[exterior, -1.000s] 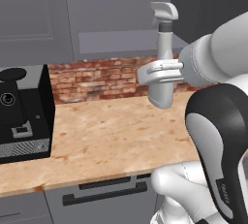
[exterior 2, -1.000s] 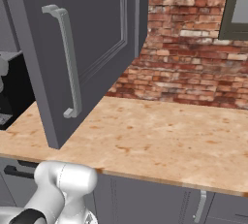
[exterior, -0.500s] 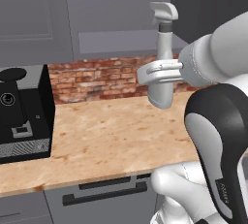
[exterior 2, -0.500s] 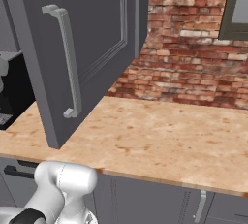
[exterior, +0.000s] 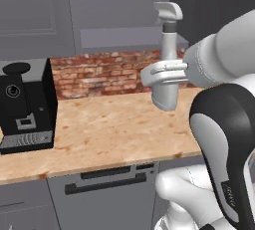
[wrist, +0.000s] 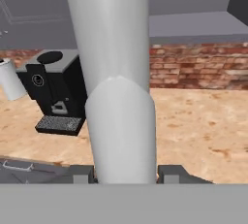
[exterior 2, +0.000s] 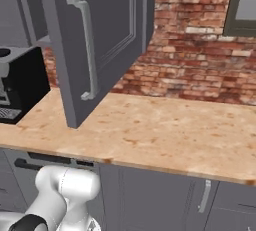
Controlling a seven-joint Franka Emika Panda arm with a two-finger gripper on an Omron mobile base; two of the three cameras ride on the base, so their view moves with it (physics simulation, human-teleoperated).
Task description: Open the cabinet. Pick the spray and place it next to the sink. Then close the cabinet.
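Clamping the spray (exterior: 167, 82) by its body, the end effector (exterior: 166, 73) holds it upright above the counter (exterior: 109, 129), right of the coffee machine (exterior: 25, 105) — the open cabinet (exterior 2: 95, 40) door could catch a careless swing.

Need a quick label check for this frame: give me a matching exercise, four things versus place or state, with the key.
Things:
1. spray bottle
2. cabinet door
3. coffee machine
4. brick wall

Place or state:
A. swung open over the counter
B. standing at the left end of the counter
C. held upright above the counter by the gripper
D. running behind the counter

Pairs: 1-C, 2-A, 3-B, 4-D
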